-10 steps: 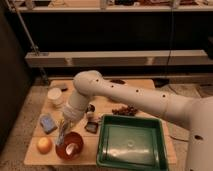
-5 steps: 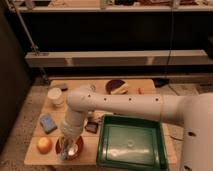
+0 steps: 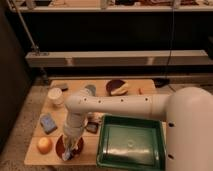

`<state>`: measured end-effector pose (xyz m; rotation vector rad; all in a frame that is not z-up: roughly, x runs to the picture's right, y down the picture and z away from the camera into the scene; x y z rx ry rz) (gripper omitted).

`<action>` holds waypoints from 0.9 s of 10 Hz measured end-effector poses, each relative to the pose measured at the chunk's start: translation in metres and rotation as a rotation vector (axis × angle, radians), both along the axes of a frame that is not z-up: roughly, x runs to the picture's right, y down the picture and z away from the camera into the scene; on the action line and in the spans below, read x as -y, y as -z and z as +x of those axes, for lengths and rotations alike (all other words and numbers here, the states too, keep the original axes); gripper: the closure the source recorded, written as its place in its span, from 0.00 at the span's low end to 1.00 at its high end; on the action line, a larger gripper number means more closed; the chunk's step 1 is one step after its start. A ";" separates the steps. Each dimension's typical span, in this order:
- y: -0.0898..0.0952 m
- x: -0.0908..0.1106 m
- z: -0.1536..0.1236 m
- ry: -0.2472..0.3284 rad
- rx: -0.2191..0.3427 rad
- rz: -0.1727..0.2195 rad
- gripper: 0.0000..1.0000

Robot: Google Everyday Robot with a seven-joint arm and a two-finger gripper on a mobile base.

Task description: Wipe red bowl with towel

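Camera view: red bowl [image 3: 59, 146], round, dark red, low-sided, at the wooden table's [image 3: 145, 86] front-left edge, between an orange [image 3: 44, 145] and a green tray [image 3: 131, 145]. The gripper [image 3: 69, 146] points down into the bowl over a pale towel [image 3: 67, 155]; its opening cannot be told.
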<state>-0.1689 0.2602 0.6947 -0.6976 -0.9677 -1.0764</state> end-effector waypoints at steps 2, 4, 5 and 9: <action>-0.006 0.003 0.017 -0.019 -0.046 -0.004 1.00; -0.015 0.010 0.030 -0.032 -0.080 -0.002 1.00; -0.022 0.018 0.032 -0.027 -0.083 0.004 1.00; -0.038 0.050 -0.011 -0.006 -0.041 0.052 1.00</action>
